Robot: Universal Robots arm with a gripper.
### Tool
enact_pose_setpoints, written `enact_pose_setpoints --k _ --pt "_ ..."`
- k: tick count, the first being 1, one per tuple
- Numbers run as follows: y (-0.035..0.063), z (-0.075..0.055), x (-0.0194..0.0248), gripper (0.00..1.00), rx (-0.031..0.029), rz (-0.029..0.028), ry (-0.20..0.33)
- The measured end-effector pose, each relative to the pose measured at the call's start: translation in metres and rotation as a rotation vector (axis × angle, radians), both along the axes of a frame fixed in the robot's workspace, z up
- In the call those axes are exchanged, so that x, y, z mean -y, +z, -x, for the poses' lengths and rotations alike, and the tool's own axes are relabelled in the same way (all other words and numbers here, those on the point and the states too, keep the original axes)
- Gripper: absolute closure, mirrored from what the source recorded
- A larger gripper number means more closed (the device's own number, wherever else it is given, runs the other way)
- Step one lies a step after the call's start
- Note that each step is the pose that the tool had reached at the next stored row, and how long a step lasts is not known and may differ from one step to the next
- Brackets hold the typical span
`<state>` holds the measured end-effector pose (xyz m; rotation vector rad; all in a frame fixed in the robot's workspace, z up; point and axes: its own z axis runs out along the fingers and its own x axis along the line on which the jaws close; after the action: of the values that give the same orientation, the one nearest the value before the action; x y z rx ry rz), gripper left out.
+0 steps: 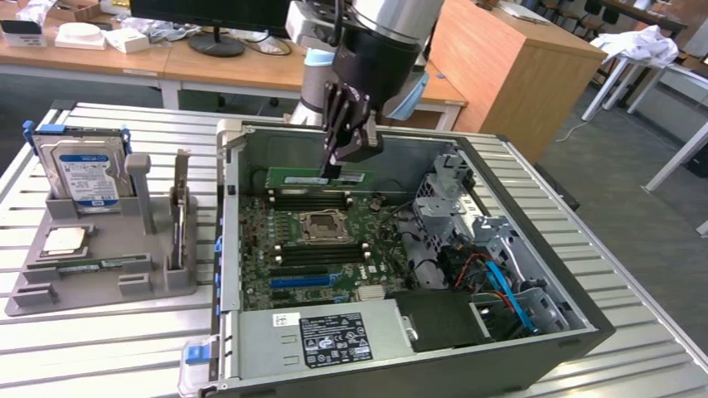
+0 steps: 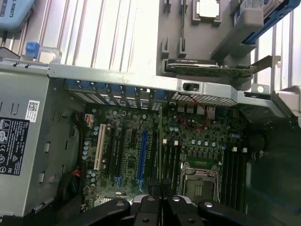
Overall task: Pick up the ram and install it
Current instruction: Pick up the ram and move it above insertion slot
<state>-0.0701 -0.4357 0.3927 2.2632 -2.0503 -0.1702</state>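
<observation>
The slatted tabletop (image 1: 99, 348) carries an open computer case (image 1: 509, 352) lying on its side, its near corner cut off by the lower edge of the exterior view. The arm (image 1: 382, 41) comes down from the upper centre of that view, where the frame edge cuts off everything above its wrist. It points steeply down into the case over the motherboard (image 1: 288, 249).

At the exterior view's left stands a grey holder (image 1: 99, 278) with an upright hard drive (image 1: 89, 174), a thin card on edge (image 1: 181, 215) and a square silver processor chip (image 1: 65, 240).

The pincer (image 1: 343, 164) is nearly closed and clamps the ram (image 1: 297, 177) – a green stick held level and on edge, its long side running across the frame in the upper middle of the case, over the far memory slots. The dark fingers (image 1: 356, 141) cover part of its right half. Whether its lower edge touches a slot cannot be told.

In the wrist view the pincer (image 2: 162, 202) shows only its dark finger bases, and the ram (image 2: 160, 141) appears edge-on as a thin line – chips and label hidden.
</observation>
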Motion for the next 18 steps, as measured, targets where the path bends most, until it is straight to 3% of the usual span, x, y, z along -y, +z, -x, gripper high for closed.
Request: enact_pose_setpoints --k 18 --pt "-0.0018 -0.015 0.0000 0.88 -0.0043 0.0001 0.000"
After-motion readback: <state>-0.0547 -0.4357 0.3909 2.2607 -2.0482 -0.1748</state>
